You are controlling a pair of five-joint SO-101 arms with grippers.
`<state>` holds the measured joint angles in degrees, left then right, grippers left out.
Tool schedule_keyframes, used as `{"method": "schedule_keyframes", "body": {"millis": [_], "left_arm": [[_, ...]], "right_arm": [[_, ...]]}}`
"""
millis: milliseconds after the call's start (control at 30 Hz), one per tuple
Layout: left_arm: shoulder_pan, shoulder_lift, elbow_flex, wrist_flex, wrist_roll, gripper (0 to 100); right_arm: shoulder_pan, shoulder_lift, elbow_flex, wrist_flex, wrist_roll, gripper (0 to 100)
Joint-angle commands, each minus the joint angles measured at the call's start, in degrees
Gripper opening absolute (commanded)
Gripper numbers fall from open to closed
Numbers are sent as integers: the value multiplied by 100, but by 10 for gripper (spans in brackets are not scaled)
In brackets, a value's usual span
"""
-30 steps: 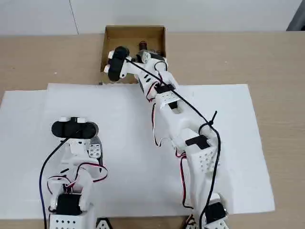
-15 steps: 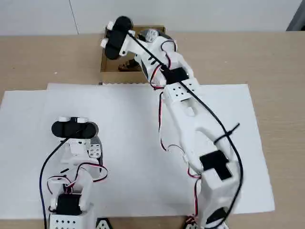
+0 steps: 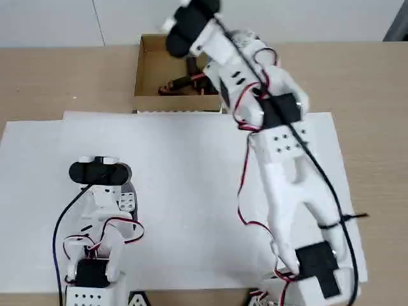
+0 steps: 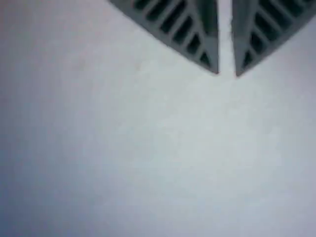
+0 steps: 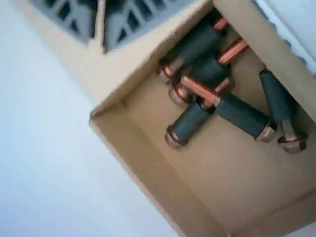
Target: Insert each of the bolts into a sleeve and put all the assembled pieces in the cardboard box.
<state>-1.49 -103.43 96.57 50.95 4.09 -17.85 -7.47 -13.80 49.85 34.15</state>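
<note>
The right wrist view shows assembled pieces (image 5: pixel 207 94) heaped in one corner of the cardboard box (image 5: pixel 232 182); in the high view the arm covers some of them. The right jaws, over the box's rim, are pressed almost together and empty. The left jaws, also closed, sit over white paper (image 4: pixel 148 158), well apart from the box.

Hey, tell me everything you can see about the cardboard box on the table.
The cardboard box is a shallow, open-topped tray of plain brown card with low upright walls. It sits flat on the wooden table, at the far edge of the white paper sheet. Several dark sleeved pieces with coppery ends lie heaped inside.
</note>
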Motion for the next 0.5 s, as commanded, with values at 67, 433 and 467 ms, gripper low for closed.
{"method": "schedule_keyframes", "body": {"millis": [67, 433, 467], "left_arm": [[-18, -70, -31, 18, 18, 6], [-18, -70, -31, 18, 18, 6], [-18, -70, -31, 18, 18, 6]], "right_arm": [[347, -769, -229, 1218, -1187, 2], [708, -1719, -229, 3749, -3437, 2], [708, -1771, -229, 3952, -3569, 2]]}}
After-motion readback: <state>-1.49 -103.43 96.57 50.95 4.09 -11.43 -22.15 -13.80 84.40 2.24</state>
